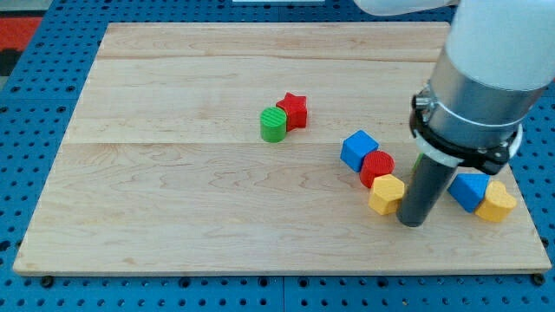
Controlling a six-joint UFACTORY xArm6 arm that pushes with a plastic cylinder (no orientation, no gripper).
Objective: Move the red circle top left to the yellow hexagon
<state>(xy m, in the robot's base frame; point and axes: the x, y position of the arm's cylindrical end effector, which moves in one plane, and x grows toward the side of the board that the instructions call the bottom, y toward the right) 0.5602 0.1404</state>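
- Your rod comes down at the right side of the wooden board point(217, 199); my tip point(414, 222) sits on the board near the near edge.
- No pincer on this arm, just the straight rod, so there's nothing to read as apart or together.
- The tip is just right of the yellow hexagon point(386, 194), touching it or almost; can't tell which.
- Red circle point(377, 166) is right of centre, touching the yellow hexagon on its far side, slightly left of it.
- Blue cube point(359, 149) touches the red circle on its far-left side, so blue, red and yellow form one diagonal row running toward the near right.
- Right of the rod you've got a second blue block point(469, 191), shape partly hidden by the rod.
- A second yellow block point(496, 202) touches that blue block on its right, close to the board's right edge; shape unclear.
- Green cylinder point(273, 125) and red star point(294, 110) sit touching near the middle of the board, star on the far right of the cylinder, well apart from the tip.
- A sliver of green shows behind the rod's collar; can't tell what.
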